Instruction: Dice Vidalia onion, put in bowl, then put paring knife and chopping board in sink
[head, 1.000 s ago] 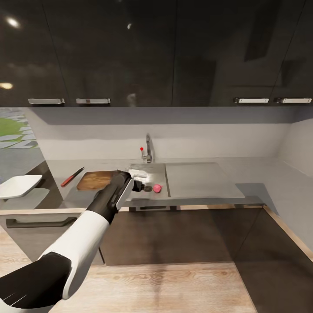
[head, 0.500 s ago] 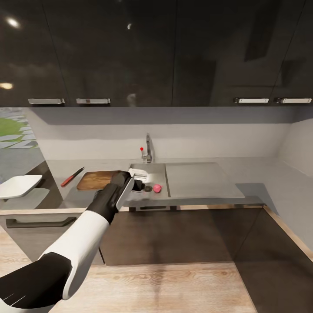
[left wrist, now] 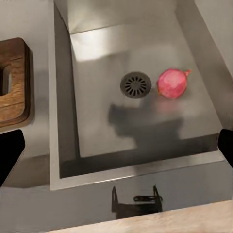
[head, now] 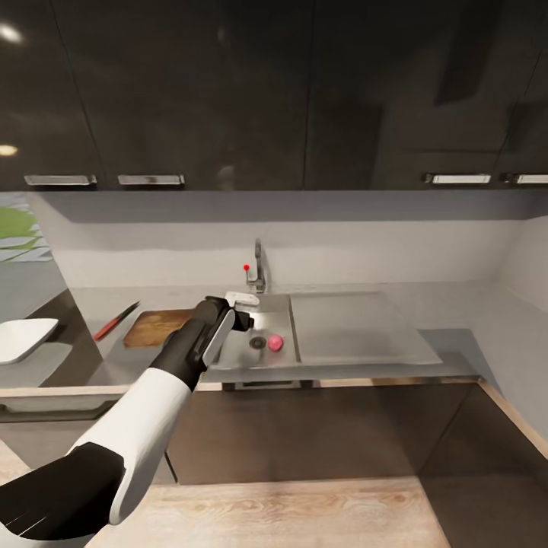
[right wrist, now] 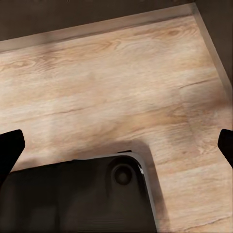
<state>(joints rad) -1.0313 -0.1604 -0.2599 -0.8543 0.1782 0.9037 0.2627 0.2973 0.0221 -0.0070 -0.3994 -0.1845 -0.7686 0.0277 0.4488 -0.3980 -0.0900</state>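
Left tool: the left tool [head: 245, 313] is held above the near-left part of the sink, at the end of the outstretched left arm; its fingers [left wrist: 10, 150] are seen spread wide at the two edges of the wrist view, with nothing between them.
Right tool: the right tool [right wrist: 116, 148] is pointed down at the wooden floor [right wrist: 116, 82]; its dark fingertips are seen far apart at the frame edges, gripping nothing.
Cabinets: dark glossy wall cabinets [head: 228, 91] are hung above the counter.
Counter: the grey counter [head: 472, 320] is run along the wall and carries the sink, board, knife and bowl.
Sink: the steel sink [head: 278, 308] is set in the counter, with a flat drainboard [head: 358, 327] to its right and a faucet [head: 259, 270] behind it.
Bowl: the white bowl [head: 23, 339] is placed at the far left, well apart from the sink.
Board: the brown board [head: 156, 327] is laid just left of the sink.
Knife: the red-handled knife [head: 114, 321] is laid just left of the board.
Onion: the pink onion [head: 275, 343] is lying on the sink floor, just beside the round drain [left wrist: 135, 84].
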